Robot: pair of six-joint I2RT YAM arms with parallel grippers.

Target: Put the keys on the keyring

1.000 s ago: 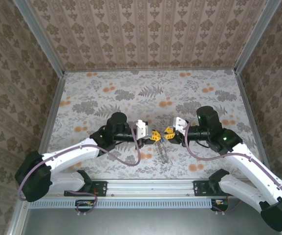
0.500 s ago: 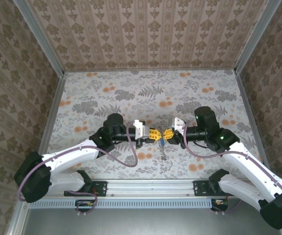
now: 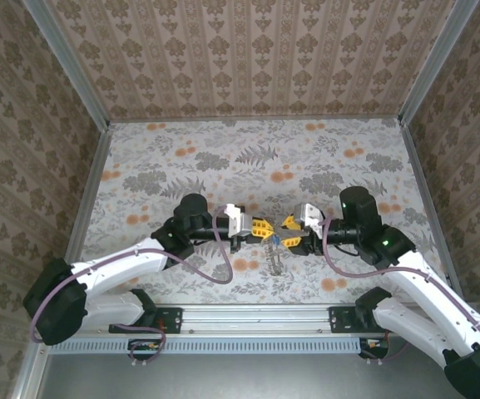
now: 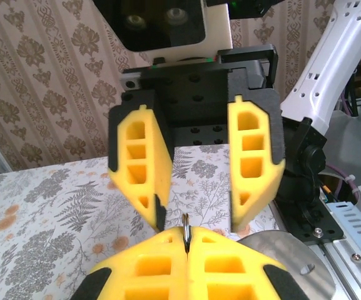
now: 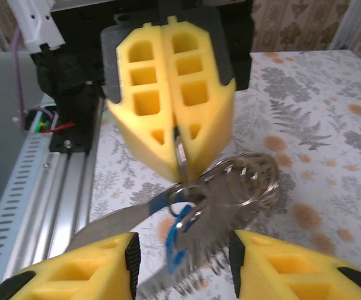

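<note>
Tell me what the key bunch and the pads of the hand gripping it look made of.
Split rings: bare metal, silvery with glints. Key blades: likely steel, shiny grey. Key head: blue, probably plastic. Left hand pads: matte yellow, cut-out cells, perhaps printed plastic or foam.

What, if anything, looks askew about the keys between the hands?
Nothing damaged, but the keys dangle in a lopsided tangle from a metal ring pinched in the left hand, beside the open right hand.
</note>
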